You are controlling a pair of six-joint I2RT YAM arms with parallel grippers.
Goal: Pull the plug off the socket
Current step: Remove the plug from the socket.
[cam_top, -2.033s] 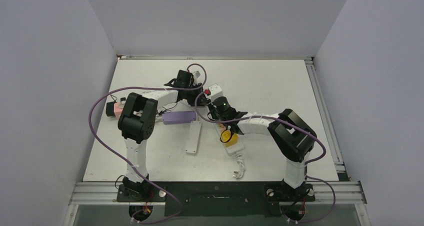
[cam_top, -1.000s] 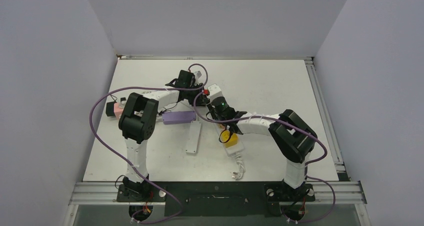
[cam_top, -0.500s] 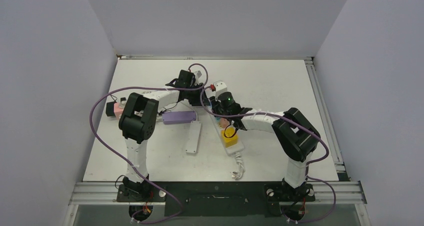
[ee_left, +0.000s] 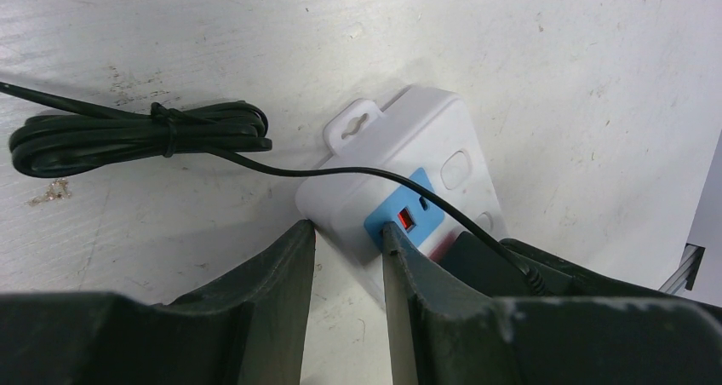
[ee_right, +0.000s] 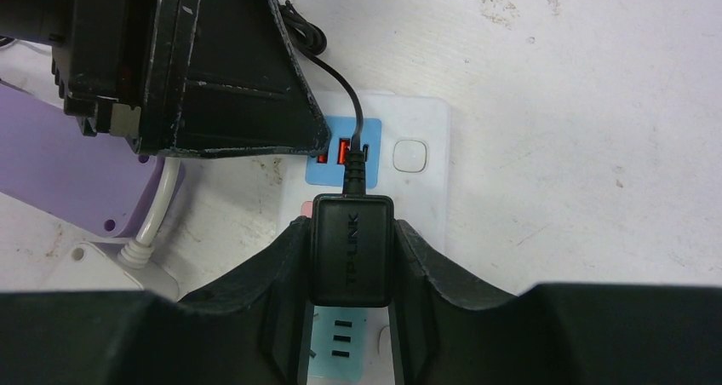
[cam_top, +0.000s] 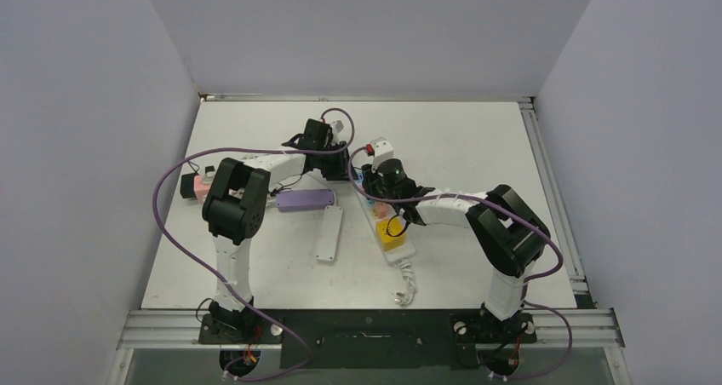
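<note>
Your right gripper [ee_right: 351, 232] is clamped on the black plug [ee_right: 351, 261], over the power strip [ee_right: 421, 210]; the pins are hidden, so it is possibly seated. The left gripper [ee_left: 347, 232] has its fingers narrowly apart at the strip's corner; you cannot tell whether they grip.

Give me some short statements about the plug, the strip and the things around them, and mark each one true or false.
1. The right hand is closed on a black adapter. True.
2. The power strip is black. False: it is white, with a blue panel.
3. The adapter's thin cable leads to a tied bundle. True.
4. The purple box lies on top of the strip. False: it lies on the table left of it, by the left arm.
5. A yellow block sits on the strip. True.
</note>
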